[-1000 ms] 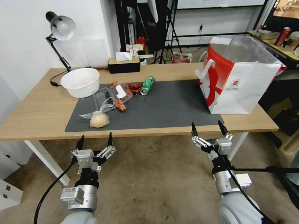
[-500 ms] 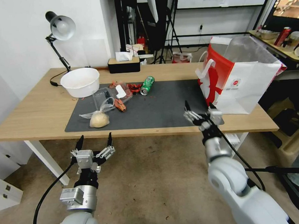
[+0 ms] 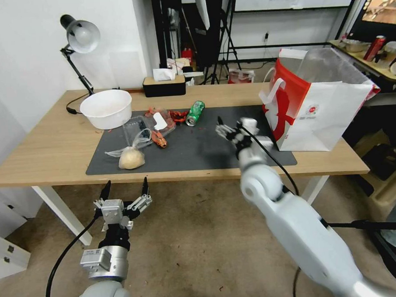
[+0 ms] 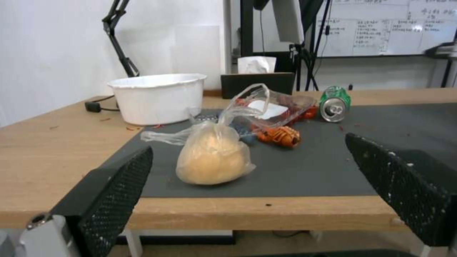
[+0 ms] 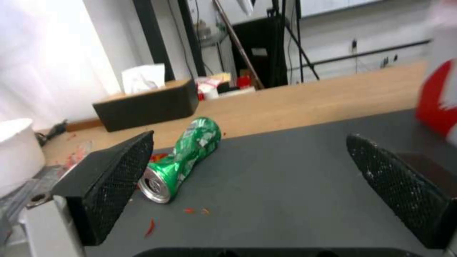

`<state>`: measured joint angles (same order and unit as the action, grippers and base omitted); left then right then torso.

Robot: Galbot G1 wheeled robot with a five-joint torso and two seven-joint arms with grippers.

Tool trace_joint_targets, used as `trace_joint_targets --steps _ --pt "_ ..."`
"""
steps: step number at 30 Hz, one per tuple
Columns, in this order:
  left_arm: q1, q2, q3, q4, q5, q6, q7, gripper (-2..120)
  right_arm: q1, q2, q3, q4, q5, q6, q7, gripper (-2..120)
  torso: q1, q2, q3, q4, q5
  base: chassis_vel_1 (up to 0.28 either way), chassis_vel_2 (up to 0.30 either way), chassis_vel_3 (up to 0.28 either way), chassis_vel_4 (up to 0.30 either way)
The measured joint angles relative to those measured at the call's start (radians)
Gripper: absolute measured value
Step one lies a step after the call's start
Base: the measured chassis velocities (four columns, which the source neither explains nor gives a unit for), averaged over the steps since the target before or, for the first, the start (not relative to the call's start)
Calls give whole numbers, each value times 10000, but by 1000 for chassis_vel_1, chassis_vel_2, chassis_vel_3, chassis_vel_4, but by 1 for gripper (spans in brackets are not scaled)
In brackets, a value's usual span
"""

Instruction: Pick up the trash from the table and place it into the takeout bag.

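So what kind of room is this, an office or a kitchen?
Most likely an office or lab workspace: a wooden desk with a desk lamp, a whiteboard on the back wall, and tripod stands behind the desk.

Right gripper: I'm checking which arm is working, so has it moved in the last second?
Yes. The right gripper went from below the table's front edge up over the dark mat, toward the green can, fingers open.
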<state>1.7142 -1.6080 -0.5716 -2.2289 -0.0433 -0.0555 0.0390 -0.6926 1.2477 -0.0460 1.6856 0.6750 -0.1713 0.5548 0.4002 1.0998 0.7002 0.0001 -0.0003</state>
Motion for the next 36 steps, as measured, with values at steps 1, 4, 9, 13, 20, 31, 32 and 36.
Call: trace_joint_targets --steps 1,4,9,13,20,31,32,36 --pt "0 0 -18 31 3 -17 0 100 572 310 -320 -726 236 -42 53 100 0 0 0 -1 0 0 0 0 0" --pt "-1 0 -22 61 17 -32 0 100 948 526 -572 -1276 439 -97 82 100 0 0 -1 -1 0 0 0 0 0" --pt "-6 0 -26 106 38 -61 -4 100 1725 1128 -1014 -2558 953 -157 85 100 0 1 -1 -3 1 0 0 0 0" --pt "-12 -1 -42 147 41 -89 -13 100 2162 1514 -1153 -3297 1187 -165 53 100 -2 1 -1 -1 1 0 0 0 0" --pt "-60 0 -52 237 41 -117 -32 100 2982 2129 -1343 -4502 1451 -175 -74 100 -2 2 0 -1 1 0 0 0 0" --pt "-78 -1 -81 405 32 -287 -76 100 3910 2780 -1572 -6235 1798 -347 -202 100 -2 1 -2 -1 2 0 0 0 0" --pt "-80 0 -82 410 28 -294 -78 100 3987 2851 -1575 -6402 1801 -347 -221 100 -2 1 -3 -1 2 0 0 0 0" --pt "-91 0 -84 413 18 -297 -81 100 4110 3004 -1576 -6746 1828 -352 -247 100 -2 2 -2 -1 3 0 0 0 0"
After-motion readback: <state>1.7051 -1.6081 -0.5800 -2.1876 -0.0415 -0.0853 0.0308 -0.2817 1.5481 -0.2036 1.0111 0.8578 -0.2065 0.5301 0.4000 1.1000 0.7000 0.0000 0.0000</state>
